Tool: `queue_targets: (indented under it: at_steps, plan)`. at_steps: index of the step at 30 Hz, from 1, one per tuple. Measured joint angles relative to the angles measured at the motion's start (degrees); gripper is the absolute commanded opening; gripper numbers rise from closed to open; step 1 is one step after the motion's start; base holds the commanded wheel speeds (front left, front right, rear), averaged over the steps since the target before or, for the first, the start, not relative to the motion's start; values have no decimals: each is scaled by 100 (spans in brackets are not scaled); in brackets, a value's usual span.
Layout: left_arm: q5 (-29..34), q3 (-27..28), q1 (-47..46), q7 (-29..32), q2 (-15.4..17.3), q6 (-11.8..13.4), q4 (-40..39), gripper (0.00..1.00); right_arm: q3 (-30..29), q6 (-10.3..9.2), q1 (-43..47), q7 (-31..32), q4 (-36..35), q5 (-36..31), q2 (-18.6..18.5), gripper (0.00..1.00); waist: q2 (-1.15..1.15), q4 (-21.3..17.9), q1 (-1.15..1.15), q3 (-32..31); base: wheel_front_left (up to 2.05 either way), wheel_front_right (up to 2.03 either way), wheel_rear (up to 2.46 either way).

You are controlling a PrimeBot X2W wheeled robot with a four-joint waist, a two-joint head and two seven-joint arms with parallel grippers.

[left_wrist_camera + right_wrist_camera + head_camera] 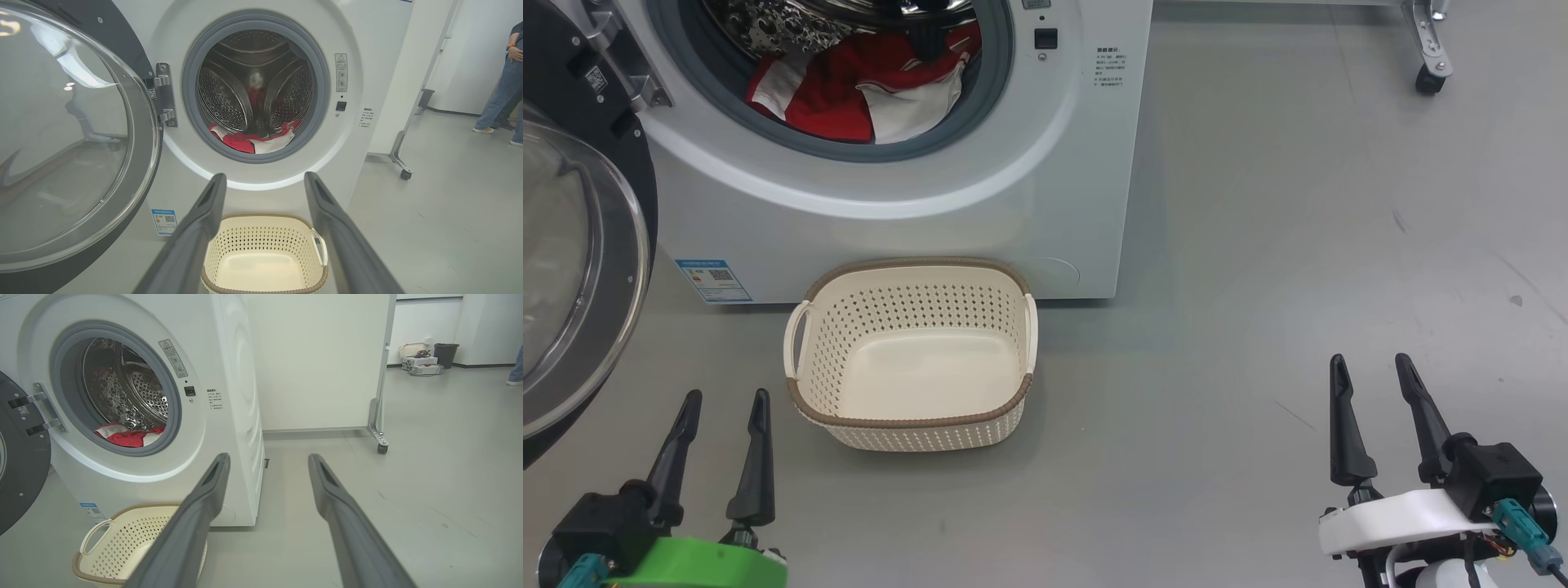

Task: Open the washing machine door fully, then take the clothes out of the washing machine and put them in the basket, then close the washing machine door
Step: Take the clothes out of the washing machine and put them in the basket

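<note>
**Washing machine door** (572,269): swung wide open at the left of the washing machine (890,220). It hangs on the hinge at the left side of the opening, with the glass bowl turned towards the robot.

**Clothes** (866,86): a red and white heap at the bottom front of the steel drum (220,98), just behind the grey gasket (190,94). No gripper touches them.

**Basket** (907,425): on the floor (1217,327) at the foot of the machine's front panel, directly below the opening. Its cream bottom is bare to view.

**Left gripper** (727,395): fingers apart, nothing between them. It sits low, just left of the basket's near left corner, with the door's black rim further left. In the left wrist view the basket lies between the two fingers, and the clothes lie beyond and above it.

**Right gripper** (1370,359): fingers spread, nothing held. It is over the floor well to the right of the basket and apart from the machine. In the right wrist view the machine, clothes and basket all lie to the left of its fingers.
</note>
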Motion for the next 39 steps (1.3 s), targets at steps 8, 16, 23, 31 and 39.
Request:
queue_targets:
  at_steps: [8,16,23,31,39]
  plan:
    - [0,0,0,1,15,0,-2,100,3,0,0,0,1,0,1,100,0,21,0,16,71,-71,0]
    - [14,1,0,1,29,0,-5,100,8,0,0,0,14,0,1,100,0,54,0,21,104,-104,0]
    - [115,160,0,0,58,0,22,100,21,-2,-1,0,26,-1,1,100,0,92,0,29,133,-133,0]
    - [204,126,0,0,88,0,44,100,40,-8,-1,0,38,-1,1,100,0,112,0,41,120,-120,0]
    - [205,85,0,1,88,0,42,100,70,-14,-3,0,48,0,1,100,0,114,0,65,88,-88,0]
